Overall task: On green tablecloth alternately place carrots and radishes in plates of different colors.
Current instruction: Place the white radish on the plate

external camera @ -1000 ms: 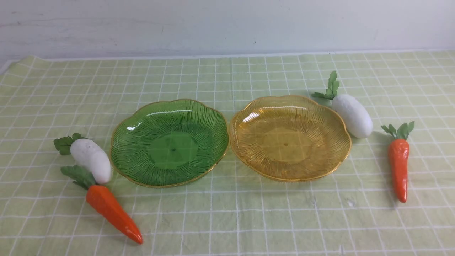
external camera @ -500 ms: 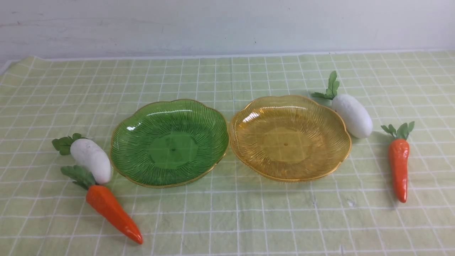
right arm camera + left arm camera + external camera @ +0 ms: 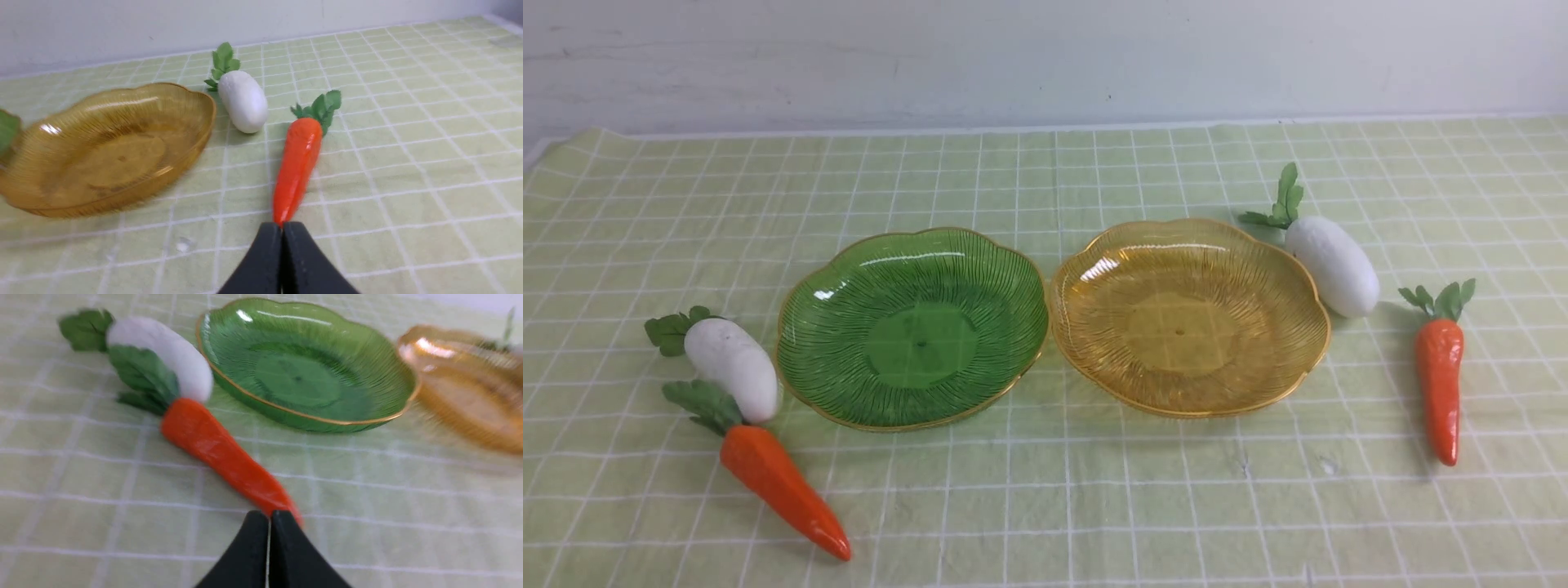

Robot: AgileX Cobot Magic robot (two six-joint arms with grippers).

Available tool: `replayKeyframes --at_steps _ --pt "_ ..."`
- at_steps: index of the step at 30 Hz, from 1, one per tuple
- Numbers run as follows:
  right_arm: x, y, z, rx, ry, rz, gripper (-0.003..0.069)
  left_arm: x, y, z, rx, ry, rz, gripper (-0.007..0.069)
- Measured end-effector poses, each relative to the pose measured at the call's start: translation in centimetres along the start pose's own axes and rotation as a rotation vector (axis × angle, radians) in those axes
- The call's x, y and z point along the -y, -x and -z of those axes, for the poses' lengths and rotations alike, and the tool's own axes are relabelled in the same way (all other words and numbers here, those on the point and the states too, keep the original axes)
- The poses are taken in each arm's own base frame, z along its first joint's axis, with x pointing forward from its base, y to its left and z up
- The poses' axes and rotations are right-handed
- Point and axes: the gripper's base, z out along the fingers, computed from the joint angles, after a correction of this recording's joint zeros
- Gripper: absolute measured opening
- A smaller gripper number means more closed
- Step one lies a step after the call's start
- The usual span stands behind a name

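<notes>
- Pale green tablecloth with a thin white grid, slightly wrinkled, under everything.
- Green plate and amber plate side by side at the middle, rims almost touching, nothing in either.
- White left radish just beside the green plate's left rim, leaves turned away from the plate.
- Orange left carrot nearer the robot, leaves against that radish, tip pointing near and rightward.
- White right radish against the amber plate's far right rim.
- Orange right carrot apart to the right, leaves far, tip near.
- Black left gripper closed tight, fingers pressed together, holding nothing, in the air well above the table, not touching the left carrot.
- Black right gripper likewise closed tight and holding nothing, in the air well short of the right carrot.
</notes>
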Motion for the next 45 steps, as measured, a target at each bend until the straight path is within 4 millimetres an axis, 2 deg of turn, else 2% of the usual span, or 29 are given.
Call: replayKeyframes --at_steps 1,3,4,7,13,16,19,20,23,25,27,33,35,40,45 --pt "-0.2 0.0 0.0 -0.002 0.022 -0.12 -0.0015 0.5 0.0 0.0 -0.005 -0.056 0.186 -0.0008" --pt "-0.6 -0.1 0.0 -0.012 0.07 -0.379 -0.0015 1.1 0.1 0.1 -0.014 -0.127 0.404 -0.0008" --pt "-0.8 0.0 0.0 -0.015 0.085 -0.455 -0.0015 1.4 0.2 0.1 -0.018 -0.159 0.489 -0.0008" --pt "-1.1 0.0 0.0 -0.026 0.123 -0.628 -0.0015 1.8 0.4 0.2 -0.014 -0.201 0.579 -0.0008" --pt "-1.4 0.3 0.1 -0.028 0.163 -0.79 -0.0015 1.9 0.7 0.2 0.014 -0.229 0.6 -0.0008" --pt "-1.5 0.3 0.1 -0.031 0.171 -0.79 -0.0015 2.1 0.8 0.3 0.009 -0.245 0.625 -0.0008" --pt "-1.9 1.6 0.6 -0.011 0.2 -0.682 -0.0015 2.7 1.5 0.8 0.005 -0.279 0.591 -0.0008" --pt "-2.1 2.3 0.9 0.015 0.211 -0.628 -0.0015 3.2 2.2 1.2 0.012 -0.302 0.565 -0.0008" --pt "-2.9 6.3 2.5 0.144 0.242 -0.36 -0.0015 4.5 4.4 2.0 0.003 -0.333 0.49 -0.0008" --pt "-3.4 8.4 2.4 0.117 0.228 -0.23 -0.0015 5.3 5.7 1.7 -0.086 -0.298 0.411 -0.0008" --pt "-3.7 9.0 1.0 -0.025 0.201 -0.158 -0.0015 5.6 6.1 0.9 -0.207 -0.249 0.354 -0.0008" --pt "-3.6 8.6 -4.1 -0.488 0.114 -0.048 -0.0015 5.1 6.0 -2.1 -0.591 -0.082 0.208 -0.0007" --pt "-3.6 8.6 -5.7 -0.582 0.098 -0.041 -0.0015 4.9 6.1 -3.1 -0.685 -0.04 0.178 -0.0007" --pt "-3.8 10.1 -10.0 -0.694 0.074 -0.042 -0.0015 4.1 6.4 -5.2 -0.819 0.047 0.112 0.0" --pt "-3.9 10.9 -13.4 -0.743 0.075 -0.027 0.0 3.6 6.2 -6.5 -0.871 0.088 0.098 0.0029"
